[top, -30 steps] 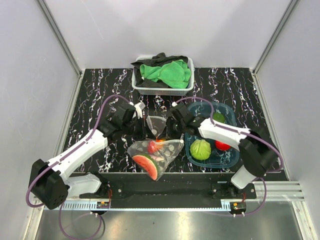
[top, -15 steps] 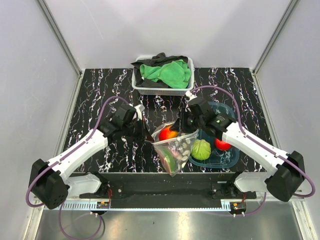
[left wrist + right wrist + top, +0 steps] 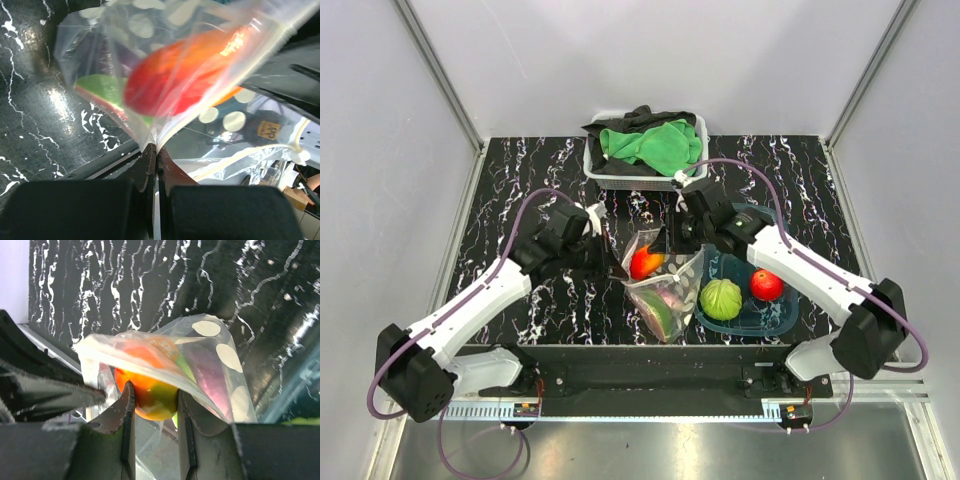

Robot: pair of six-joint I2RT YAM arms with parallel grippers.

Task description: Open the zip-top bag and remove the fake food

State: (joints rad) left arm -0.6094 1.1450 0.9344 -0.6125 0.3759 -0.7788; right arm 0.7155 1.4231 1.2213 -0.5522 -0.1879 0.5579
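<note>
The zip-top bag (image 3: 670, 292) hangs between my grippers above the table, clear with pale dots. My left gripper (image 3: 617, 270) is shut on the bag's left edge; in the left wrist view (image 3: 157, 149) its jaws pinch the plastic (image 3: 150, 55). My right gripper (image 3: 658, 252) is at the bag's mouth, shut on a red-orange fruit (image 3: 644, 263). In the right wrist view (image 3: 154, 390) the fruit (image 3: 150, 401) sits between the jaws, under the bag's rim (image 3: 210, 360). A watermelon slice (image 3: 658, 310) lies low in the bag (image 3: 100, 89).
A teal tub (image 3: 782, 318) right of the bag holds a green leafy ball (image 3: 721, 299) and a red round fruit (image 3: 767, 285). A white basket (image 3: 601, 176) with green and black cloths stands at the back. Walls close in on both sides.
My right arm swung its gripper up and back onto the red-orange fruit at the bag's mouth. The bag turned, and the watermelon slice rose higher. My left gripper stayed put.
</note>
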